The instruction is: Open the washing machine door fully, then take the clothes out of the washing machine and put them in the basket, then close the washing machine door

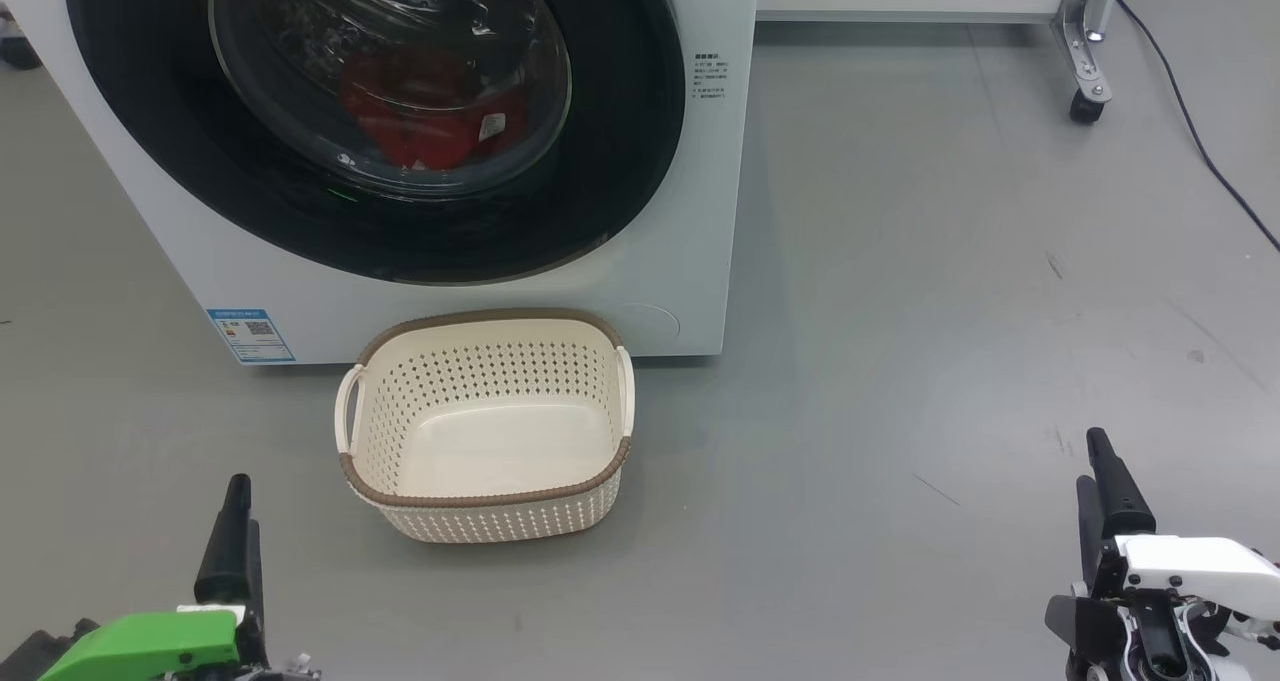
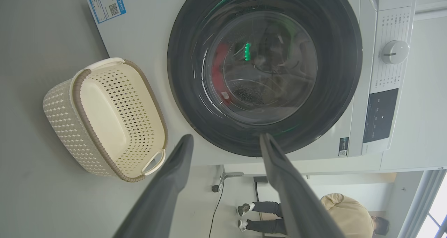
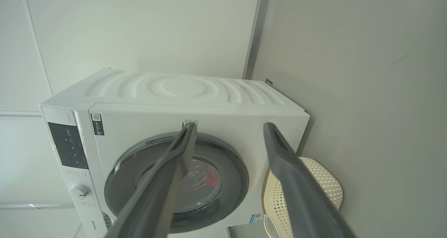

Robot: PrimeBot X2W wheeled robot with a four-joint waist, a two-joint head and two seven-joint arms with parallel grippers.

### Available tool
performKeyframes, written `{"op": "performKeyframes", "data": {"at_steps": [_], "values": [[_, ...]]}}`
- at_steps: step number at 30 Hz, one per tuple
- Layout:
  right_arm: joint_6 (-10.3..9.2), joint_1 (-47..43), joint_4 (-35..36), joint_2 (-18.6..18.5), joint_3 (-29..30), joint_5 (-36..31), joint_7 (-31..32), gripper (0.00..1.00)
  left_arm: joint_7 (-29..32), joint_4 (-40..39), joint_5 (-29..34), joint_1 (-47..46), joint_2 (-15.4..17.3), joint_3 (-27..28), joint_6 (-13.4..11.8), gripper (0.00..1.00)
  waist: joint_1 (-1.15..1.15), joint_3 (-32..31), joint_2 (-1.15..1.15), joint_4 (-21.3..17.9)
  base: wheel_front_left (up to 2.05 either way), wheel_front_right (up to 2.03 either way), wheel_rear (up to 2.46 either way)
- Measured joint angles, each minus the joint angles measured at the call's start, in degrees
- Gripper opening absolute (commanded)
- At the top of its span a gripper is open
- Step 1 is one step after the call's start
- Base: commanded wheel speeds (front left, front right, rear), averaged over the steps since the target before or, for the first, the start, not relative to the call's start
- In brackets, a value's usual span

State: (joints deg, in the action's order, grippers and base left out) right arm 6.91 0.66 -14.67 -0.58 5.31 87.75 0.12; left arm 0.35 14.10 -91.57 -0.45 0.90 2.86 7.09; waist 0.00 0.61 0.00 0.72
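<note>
Grey smooth floor point(image 1: 900, 261) lies under everything, scuffed with a few dark marks; the washer point(image 1: 700, 261) stands on it ahead and to my left, its white side close to a pale wall in the right wrist view; the door point(image 1: 620, 161) is shut flat against the front, and the clothes point(image 1: 430, 126) show red through the glass, inside the drum; the basket point(image 1: 480, 506) sits upright on the floor just in front of the washer's base, below the door, its far rim very near the white panel; a blue sticker point(image 1: 250, 334) marks the lower left corner of the front; to my right the floor runs broad as far as a metal leg on a caster point(image 1: 1085, 71) and a dark cable point(image 1: 1190, 111) trailing along the far right edge; a person point(image 2: 345, 210) stands beyond the washer in the left wrist view; my left gripper point(image 2: 226, 136) is spread wide and holds nothing, pointing at the door's rim from a distance; my right gripper point(image 3: 228, 124) is likewise spread and holds nothing, well apart from the basket
</note>
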Motion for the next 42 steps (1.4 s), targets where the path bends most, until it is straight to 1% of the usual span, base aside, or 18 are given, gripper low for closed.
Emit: {"op": "performKeyframes", "data": {"at_steps": [10,13,18,20,24,28,34,35,38,42], "values": [[0.01,1.37,2.65,-0.21,0.20,-3.34,-1.97,1.00,-2.31,-2.52,1.93,-0.52,0.07,-0.53,0.00,1.00,0.00,-0.20,0.00,0.23,0.00,0.00,0.00],[0.01,1.71,3.38,-0.33,0.34,-4.98,-2.55,1.00,-2.81,-3.56,4.12,-0.64,0.13,-1.04,0.00,1.00,0.00,-0.26,0.00,0.28,0.00,0.00,0.00],[0.01,2.03,4.42,-0.42,0.03,-8.42,-3.75,1.00,-3.83,-4.93,5.49,-0.71,0.33,-1.37,0.00,1.00,0.00,-0.36,0.00,0.39,0.00,0.00,0.00],[-0.03,2.42,4.89,-0.45,-0.10,-9.60,-4.02,1.00,-4.21,-5.50,7.09,-0.72,0.53,-1.65,0.00,1.00,0.00,-0.39,0.00,0.46,0.00,0.00,0.00],[-0.51,2.50,5.79,-0.56,-0.49,-11.27,-4.92,1.00,-5.06,-6.38,9.09,-0.73,1.07,-2.43,0.00,1.00,0.00,-0.44,0.00,0.63,0.00,0.00,0.00],[-0.52,2.64,6.64,-0.69,-1.29,-13.69,-5.58,1.00,-6.00,-7.17,12.33,-0.74,1.65,-3.38,0.00,1.00,0.00,-0.47,0.00,0.83,0.00,0.00,0.00],[-0.68,2.90,7.56,-0.90,-2.42,-20.82,-6.88,1.00,-7.06,-7.95,16.68,-0.73,2.31,-5.32,0.00,1.00,0.00,-0.41,0.00,1.09,0.00,0.00,0.00],[-1.07,3.00,7.65,-0.92,-2.67,-21.52,-7.02,1.00,-7.22,-8.00,18.06,-0.73,2.54,-5.59,0.00,1.00,0.00,-0.39,0.00,1.13,0.00,0.00,0.00],[-1.26,3.03,7.92,-0.94,-3.63,-24.53,-7.62,1.00,-7.88,-8.34,22.15,-0.73,3.82,-6.48,0.01,1.00,0.00,-0.36,0.00,1.24,0.00,0.00,0.00],[-1.62,3.39,8.21,-0.99,-4.69,-27.70,-8.49,1.00,-8.67,-8.46,26.76,-0.73,4.15,-6.86,0.01,1.00,0.00,-0.34,0.00,1.34,0.00,0.00,0.00]]}}
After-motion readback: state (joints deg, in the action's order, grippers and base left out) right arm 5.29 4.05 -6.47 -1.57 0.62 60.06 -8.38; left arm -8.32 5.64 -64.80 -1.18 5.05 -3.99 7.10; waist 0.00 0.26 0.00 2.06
